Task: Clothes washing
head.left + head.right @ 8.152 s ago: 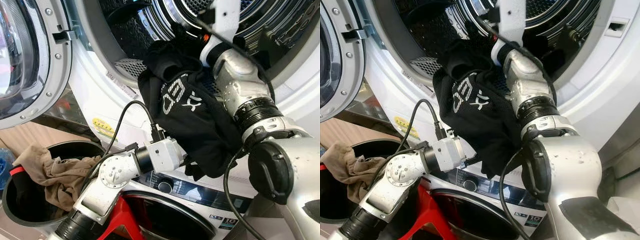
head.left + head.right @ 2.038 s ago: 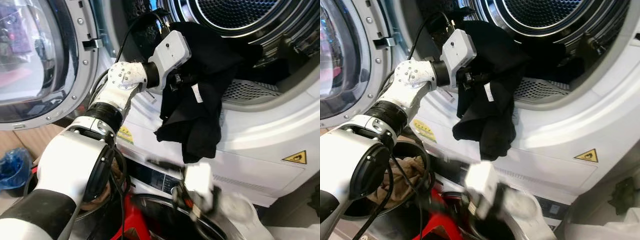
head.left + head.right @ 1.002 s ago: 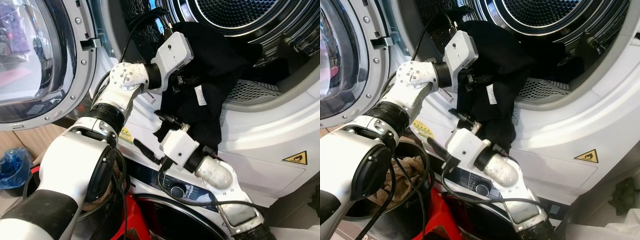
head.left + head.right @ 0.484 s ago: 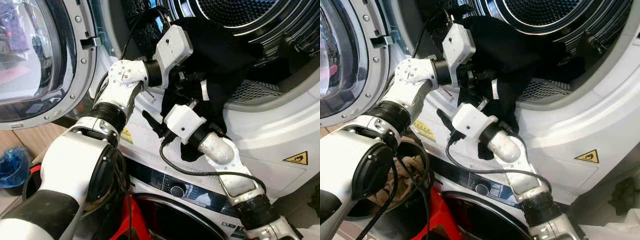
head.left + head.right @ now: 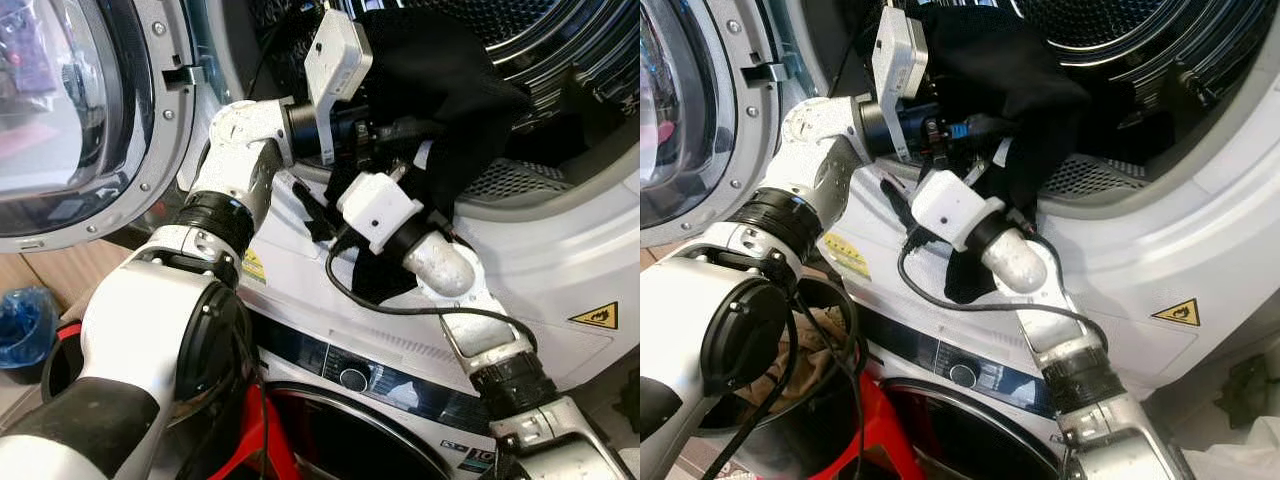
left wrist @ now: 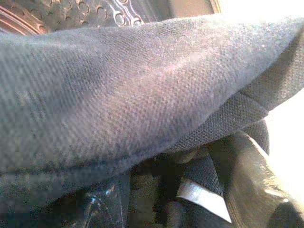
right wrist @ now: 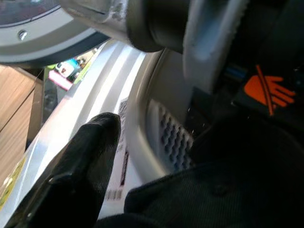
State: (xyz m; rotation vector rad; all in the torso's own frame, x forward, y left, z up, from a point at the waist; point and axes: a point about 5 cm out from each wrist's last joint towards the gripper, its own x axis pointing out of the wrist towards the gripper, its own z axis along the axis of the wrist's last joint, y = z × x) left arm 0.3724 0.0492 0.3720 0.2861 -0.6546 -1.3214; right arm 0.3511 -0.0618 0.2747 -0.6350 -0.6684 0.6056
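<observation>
Left eye view, black garment (image 5: 440, 70) in drum mouth (image 5: 560, 60)

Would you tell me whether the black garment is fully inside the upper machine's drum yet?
Not fully: the black garment drapes over the drum's lip, one end hanging outside.

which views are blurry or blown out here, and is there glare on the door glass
Left wrist view: the black garment fills it soft and out of focus, with the right edge blown out to white. Right wrist view: near finger blurred, background sharper. Left eye view: sharp, with pale reflections on the door glass and dark shadow inside the drum.
</observation>
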